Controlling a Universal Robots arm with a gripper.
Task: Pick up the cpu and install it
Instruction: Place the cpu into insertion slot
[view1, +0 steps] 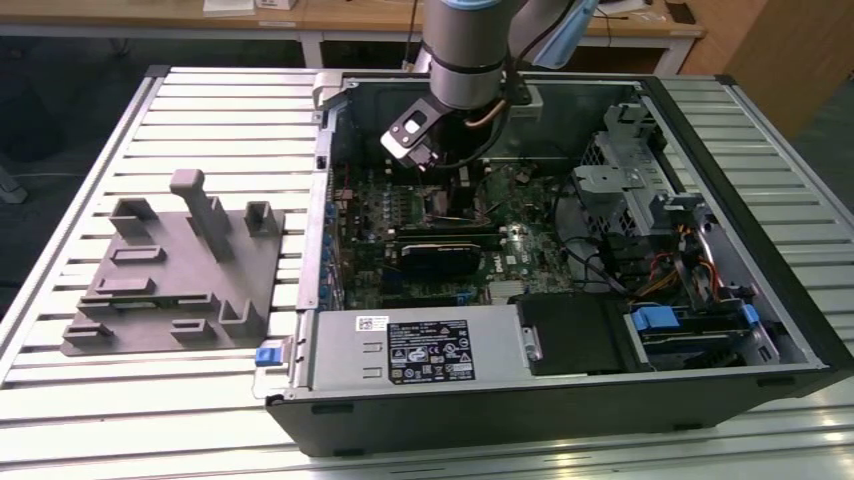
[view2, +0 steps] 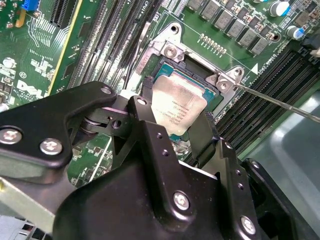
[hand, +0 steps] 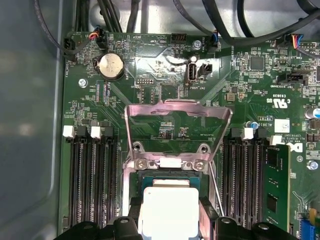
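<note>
The cpu (view2: 177, 107) lies directly between the two fingers (view2: 146, 92) of the pincer (view2: 177, 100), and it sits in, or just over, the open socket (view2: 216, 100) of the motherboard (hand: 165, 65). We cannot tell for sure if it is already fully seated. Both black fingers lie against two opposite edges of the chip, so we judge that the pincer is closed on the cpu and opened no wider than the chip itself. The cpu is almost square and has no real long axis. Its edges run parallel to the socket frame, and there is only one arm (view1: 467, 60), which stands straight above it.

In the first wrist view the pale metal top of the cpu (hand: 170, 212) shows between the fingertips of the pincer (hand: 170, 205). Just beyond the fingertips, the metal load plate (hand: 177, 107) stands swung open. A thin retention lever (view2: 280, 102) runs away from one corner of the socket. Memory slots (hand: 90, 180) lie on both sides of the pincer.

The lid of the cpu carries small dark print. The board has white lettering, and the power supply (view1: 414, 350) has a white label with a black block of print. We do not read these here.

Further out, the open computer case (view1: 534, 420) lies on the slatted tabletop (view1: 200, 100), with a grey moulded tray (view1: 174, 290) beside it, well apart from the pincer.
</note>
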